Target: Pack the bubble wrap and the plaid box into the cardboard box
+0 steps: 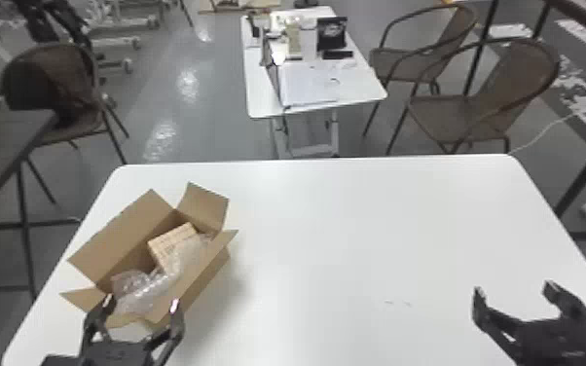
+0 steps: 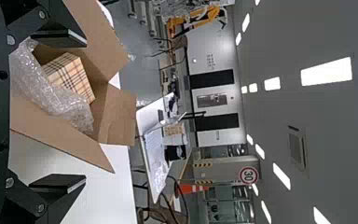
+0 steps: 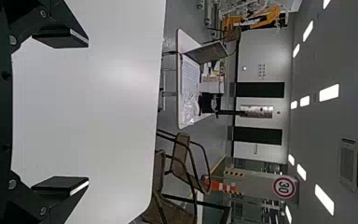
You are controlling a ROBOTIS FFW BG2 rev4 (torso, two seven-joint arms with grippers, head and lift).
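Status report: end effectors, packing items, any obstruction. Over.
Left black end effector, right black end effector open, empty. Tan plaid box, clear bubble wrap inside open brown cardboard box. Flaps splayed, not obstructing.

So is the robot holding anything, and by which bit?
Nothing is held: the left end effector and the right end effector both have their fingers wide apart.

Matte black arms, flat dark fingers, pale round screws.

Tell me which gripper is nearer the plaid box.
Left. The left gripper is on the robot's side of the plaid box; the right gripper is far to its right, across the table.
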